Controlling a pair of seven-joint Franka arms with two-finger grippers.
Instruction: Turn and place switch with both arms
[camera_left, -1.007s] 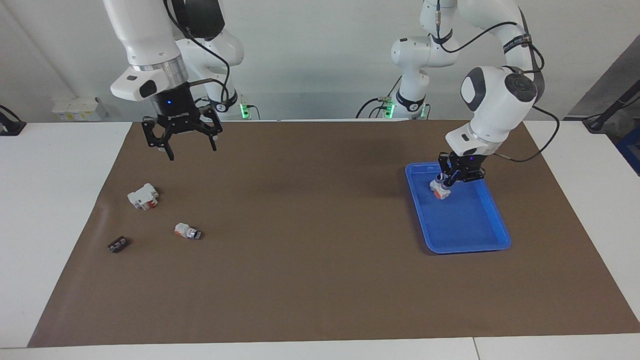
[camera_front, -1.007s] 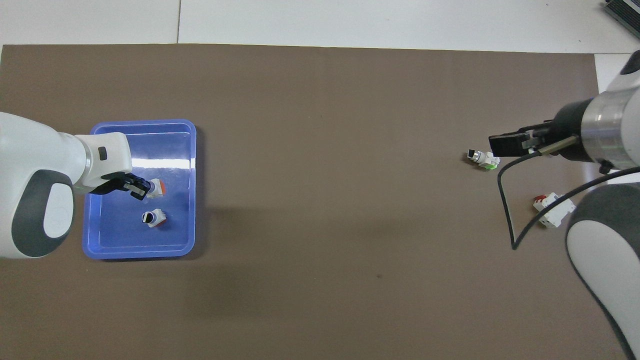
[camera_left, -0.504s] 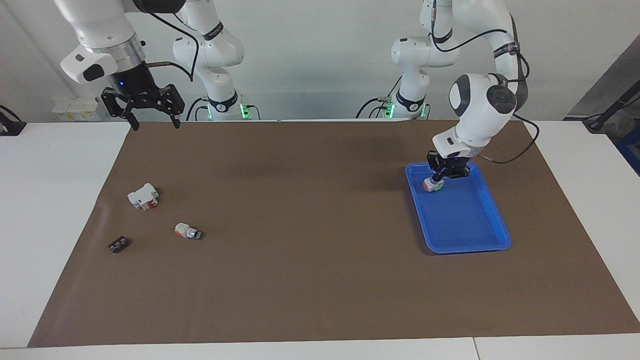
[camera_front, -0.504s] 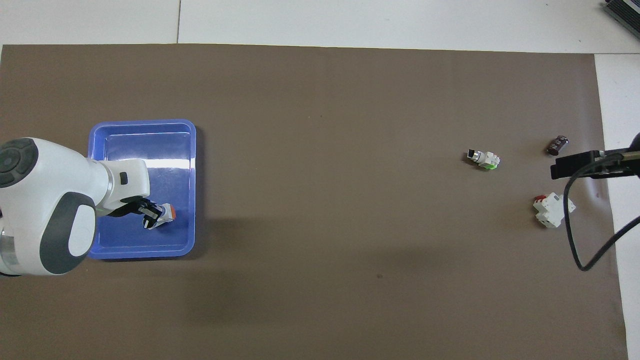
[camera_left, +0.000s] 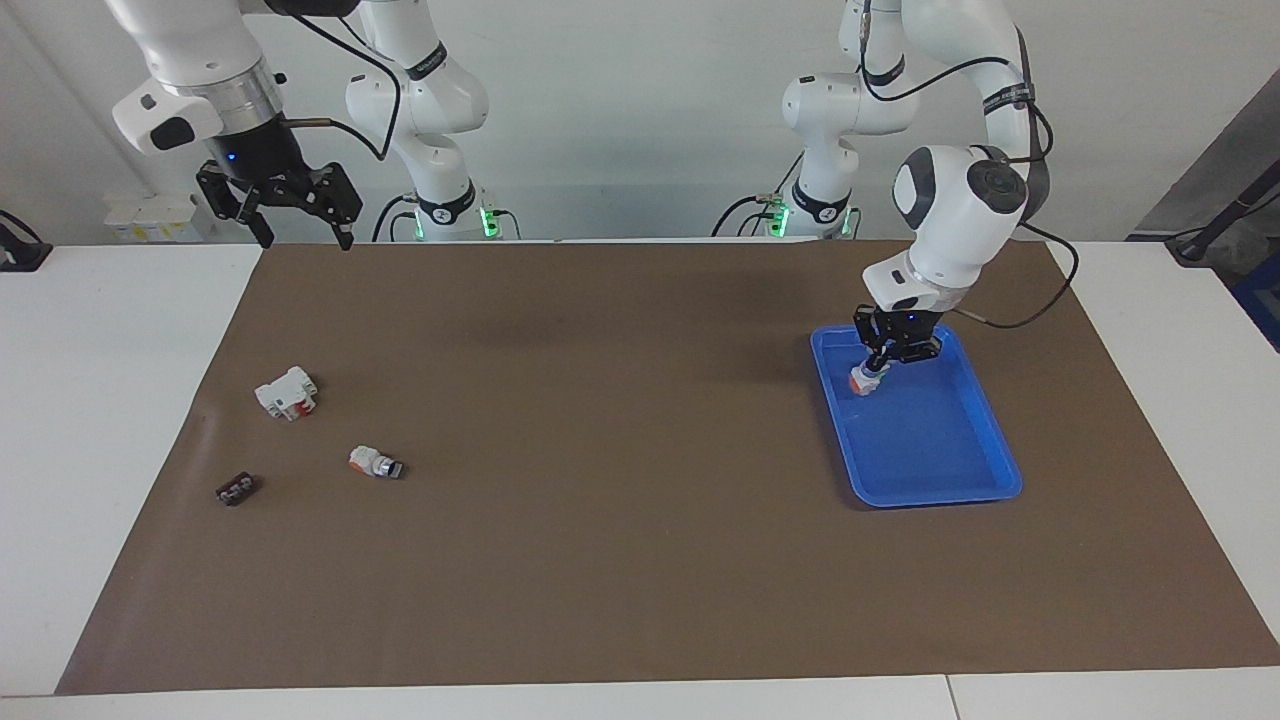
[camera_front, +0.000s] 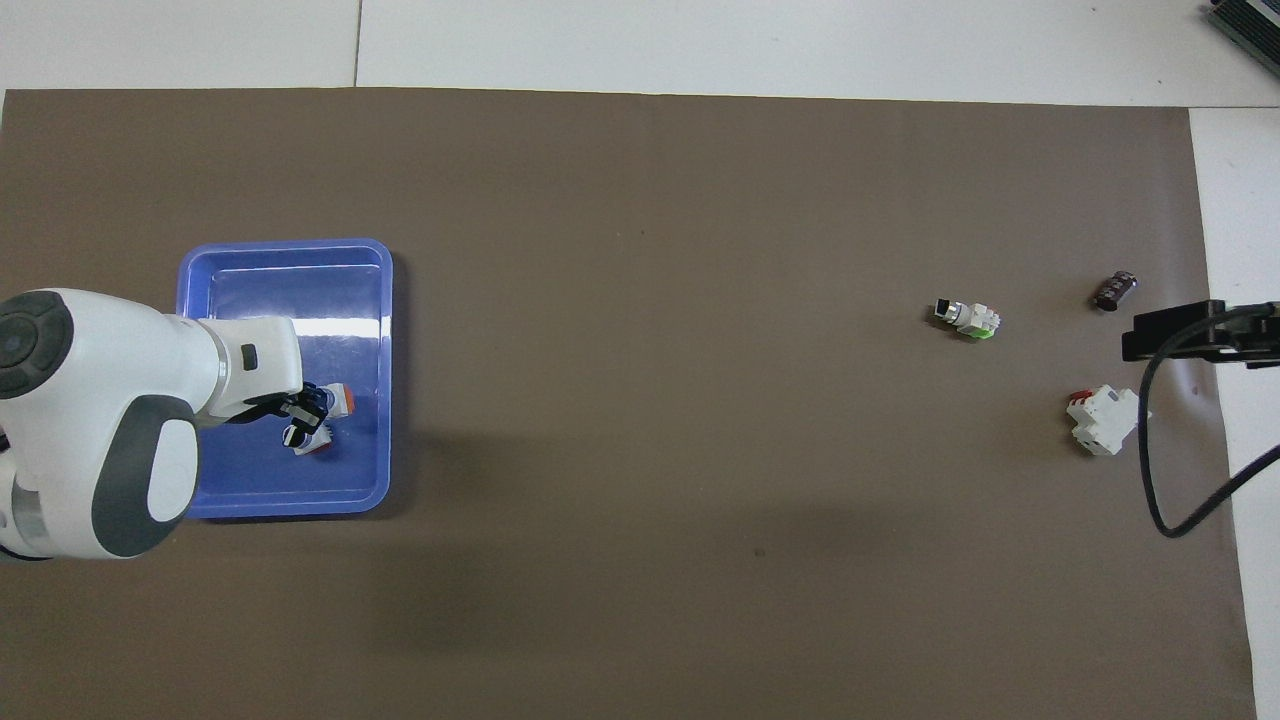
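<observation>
The switch (camera_left: 862, 381), orange base and white middle, is low inside the blue tray (camera_left: 935, 455) at the left arm's end of the table. My left gripper (camera_left: 878, 365) reaches down into the tray and is shut on the switch's knob end, which the fingers hide. In the overhead view the switch (camera_front: 340, 399) sticks out of the left gripper (camera_front: 305, 408) over the tray (camera_front: 280, 270). My right gripper (camera_left: 283, 205) is open, empty and raised over the mat's corner near its base. Only its edge (camera_front: 1140, 335) shows in the overhead view.
A second similar switch (camera_front: 303, 438) with a black knob and white pointer stands in the tray beside the left gripper. At the right arm's end lie a white breaker (camera_left: 287, 392), a small white switch with a dark end (camera_left: 375, 463) and a small dark part (camera_left: 237, 489).
My left gripper carried the switch nearer to the robots within the tray and lowered it. My right gripper rose and pulled back from over the loose parts toward its base.
</observation>
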